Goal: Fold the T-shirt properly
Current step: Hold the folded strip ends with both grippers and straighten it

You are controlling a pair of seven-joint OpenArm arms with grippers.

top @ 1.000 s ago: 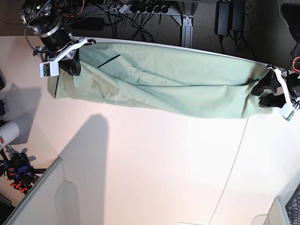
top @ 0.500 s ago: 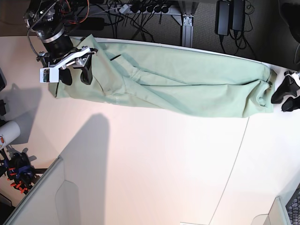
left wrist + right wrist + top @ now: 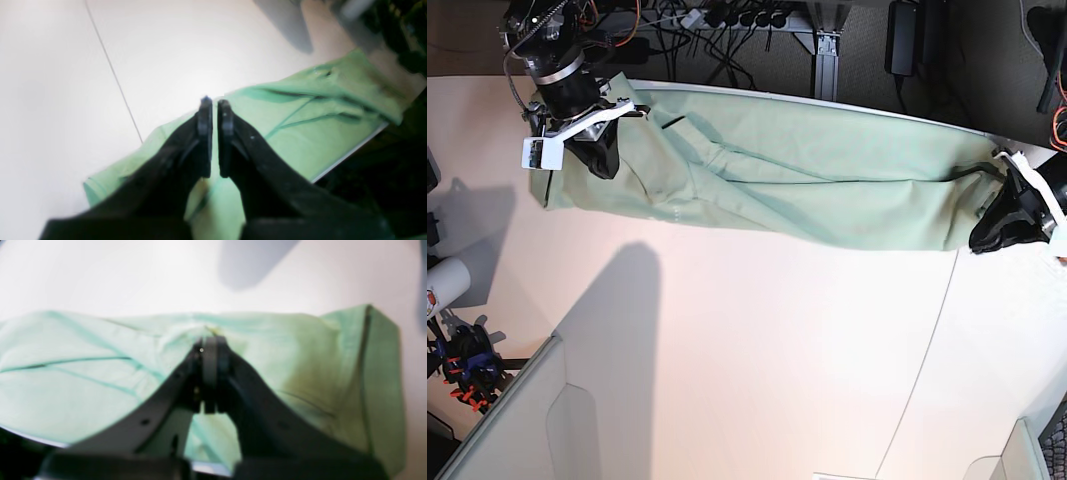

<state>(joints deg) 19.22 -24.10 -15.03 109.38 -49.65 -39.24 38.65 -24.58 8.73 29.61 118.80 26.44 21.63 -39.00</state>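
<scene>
The pale mint-green T-shirt [image 3: 807, 180] lies stretched in a long band along the back edge of the white table [image 3: 777, 340]. My right gripper [image 3: 605, 162] is at the shirt's left end. In the right wrist view it [image 3: 208, 341] is shut, with the fabric [image 3: 100, 373] lying loose below its tips. My left gripper [image 3: 979, 240] is over the shirt's right end. In the left wrist view it [image 3: 213, 103] is shut to a thin slit above the shirt [image 3: 300, 133], with no fabric seen between the pads. The collar, buttons and tag are hidden.
Cables and power strips [image 3: 737, 18] and a table leg [image 3: 825, 60] lie behind the back edge. A white panel [image 3: 517, 420] stands at the front left, with clamps [image 3: 462, 365] and a white cylinder [image 3: 442, 285] at the left edge. A seam [image 3: 927, 340] crosses the table.
Both grippers let go of the shirt and opened half a second ago. Now both are shut again: the right at the shirt's left end, the left moved back over the right end.
</scene>
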